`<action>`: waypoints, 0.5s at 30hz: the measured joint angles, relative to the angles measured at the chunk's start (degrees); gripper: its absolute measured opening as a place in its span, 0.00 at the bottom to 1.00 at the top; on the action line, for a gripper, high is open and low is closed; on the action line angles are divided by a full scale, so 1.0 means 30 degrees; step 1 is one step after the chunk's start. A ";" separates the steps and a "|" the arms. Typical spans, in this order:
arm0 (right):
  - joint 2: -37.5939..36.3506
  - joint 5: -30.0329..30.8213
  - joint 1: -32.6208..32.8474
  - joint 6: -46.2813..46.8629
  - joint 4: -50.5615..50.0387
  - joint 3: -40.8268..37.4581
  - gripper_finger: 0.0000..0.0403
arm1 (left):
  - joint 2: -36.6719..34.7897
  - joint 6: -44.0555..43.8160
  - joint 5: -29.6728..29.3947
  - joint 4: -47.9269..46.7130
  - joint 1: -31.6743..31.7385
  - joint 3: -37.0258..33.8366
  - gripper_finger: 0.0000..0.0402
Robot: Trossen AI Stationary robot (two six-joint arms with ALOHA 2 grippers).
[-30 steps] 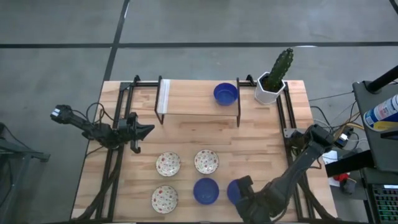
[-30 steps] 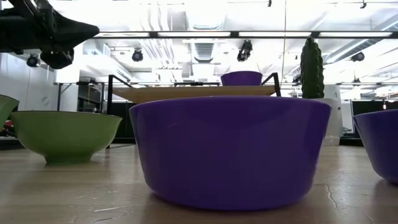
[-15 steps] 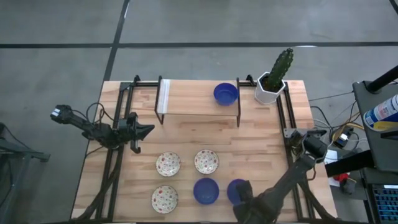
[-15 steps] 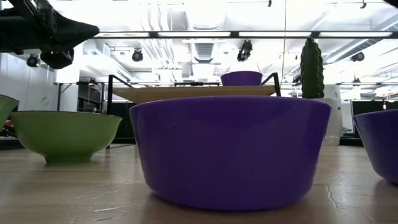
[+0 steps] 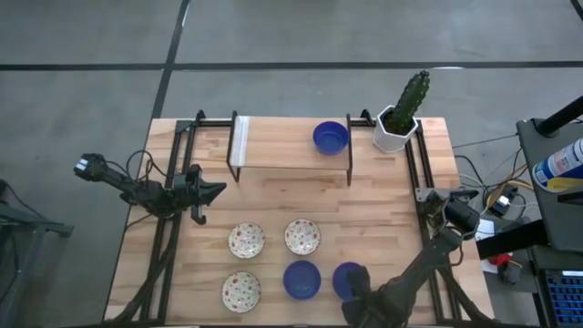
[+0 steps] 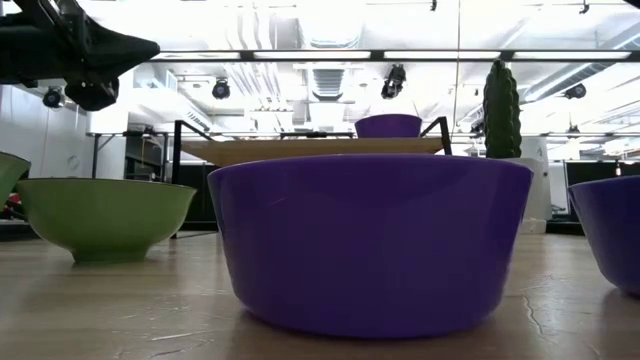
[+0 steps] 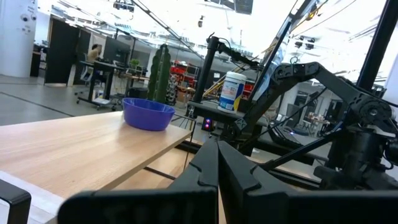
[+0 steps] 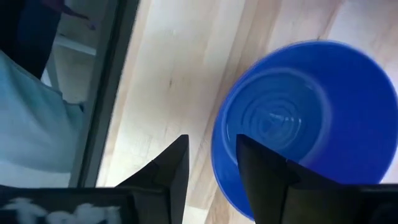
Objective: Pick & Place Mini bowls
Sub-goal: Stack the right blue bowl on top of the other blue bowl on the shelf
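Six mini bowls show in the high view. One blue bowl (image 5: 331,138) stands on the raised shelf. Three speckled bowls (image 5: 246,240), (image 5: 302,236), (image 5: 241,291) and a blue bowl (image 5: 301,279) rest on the tabletop. My right gripper (image 5: 353,286) is open above the near edge of another blue bowl (image 5: 345,271). In the right wrist view its fingers (image 8: 211,138) stand either side of that bowl's (image 8: 311,112) rim. My left gripper (image 5: 217,191) is shut and hovers by the left rail, touching nothing. My right gripper comes from above at the rim (image 8: 219,134) of the blue bowl, on its side nearest the table's near edge. One finger (image 8: 261,171) is over the inside and one finger (image 8: 174,165) is outside. Whether either finger touches the rim, I cannot tell. The bowl sits flat on the table.
A raised wooden shelf (image 5: 282,146) on a black frame spans the far part of the table. A cactus in a white hexagonal pot (image 5: 397,128) stands at its right end. Black rails (image 5: 173,228) run along both sides. Bare wood lies between shelf and bowls.
My right arm has folded lower and its gripper has drawn slightly toward the table's near edge, uncovering more of the blue bowl beneath it. The bowls have kept their places.
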 joint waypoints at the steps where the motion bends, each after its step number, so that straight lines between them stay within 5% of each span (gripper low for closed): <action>1: 0.0000 0.0021 0.0000 0.0000 0.0100 -0.0043 0.31 | 0.0000 -0.0004 -0.0002 0.0001 -0.0003 -0.0002 0.00; 15: 0.0000 0.0226 0.0007 0.0806 0.0867 -0.1236 0.29 | 0.0000 -0.0004 0.0000 0.0005 0.0000 -0.0002 0.00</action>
